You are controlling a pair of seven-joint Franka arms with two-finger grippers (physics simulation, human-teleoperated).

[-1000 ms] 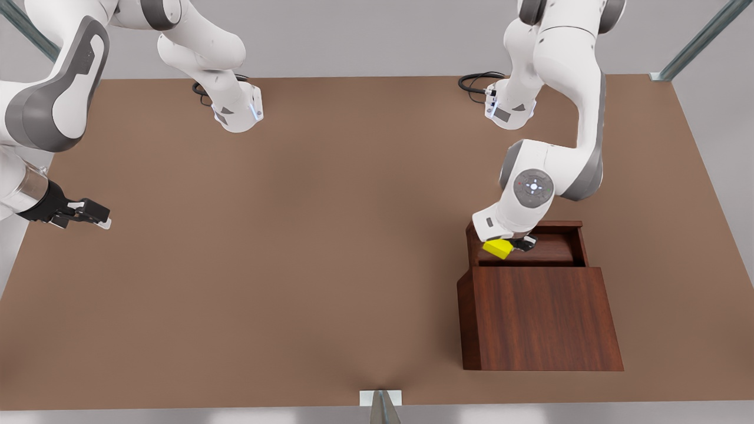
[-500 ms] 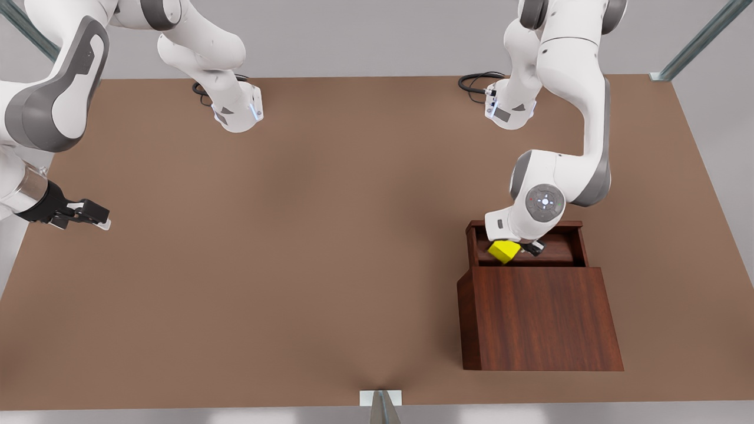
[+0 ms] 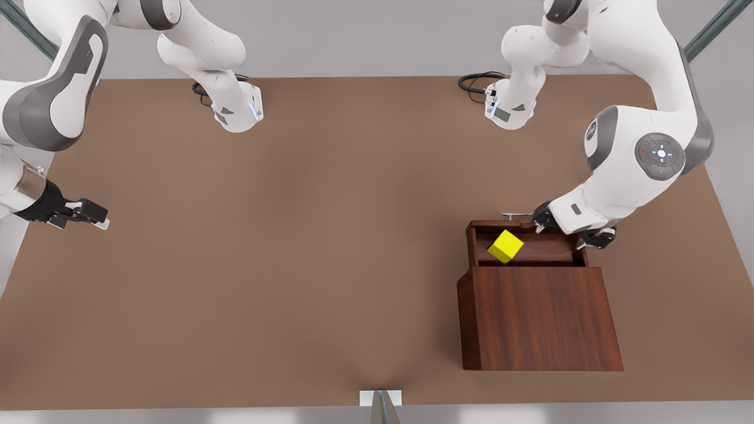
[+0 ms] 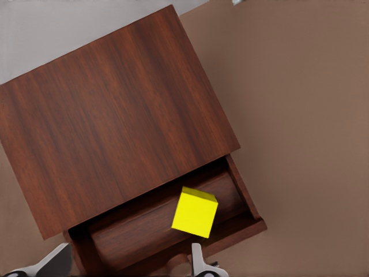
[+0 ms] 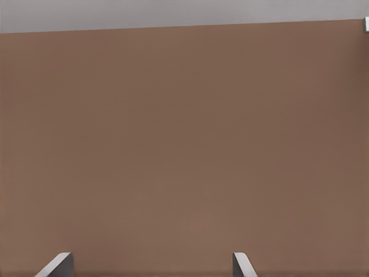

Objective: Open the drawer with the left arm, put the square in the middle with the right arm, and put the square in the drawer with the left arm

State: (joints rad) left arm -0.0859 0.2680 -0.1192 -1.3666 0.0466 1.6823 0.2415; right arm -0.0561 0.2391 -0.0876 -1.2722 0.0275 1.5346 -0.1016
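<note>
Square (image 3: 505, 246) lies in drawer (image 3: 574, 254) on brown tabletop (image 3: 294, 247).

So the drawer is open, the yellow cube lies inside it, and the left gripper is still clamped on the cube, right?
Not quite. The left gripper has let go: its fingers stand apart by the drawer front, and the yellow cube lies free inside, as the left wrist view shows. The rest is right.

bright yellow square (image 3: 505, 246), reddish-brown wood-grain drawer (image 3: 530, 254), brown tabletop (image 3: 294, 235)

Drawer (image 3: 530, 252) & cabinet (image 3: 545, 318): showing dark wood grain, satin. Square (image 3: 505, 246): looking smooth, matt yellow. Tabletop (image 3: 294, 235): appearing matt brown.
</note>
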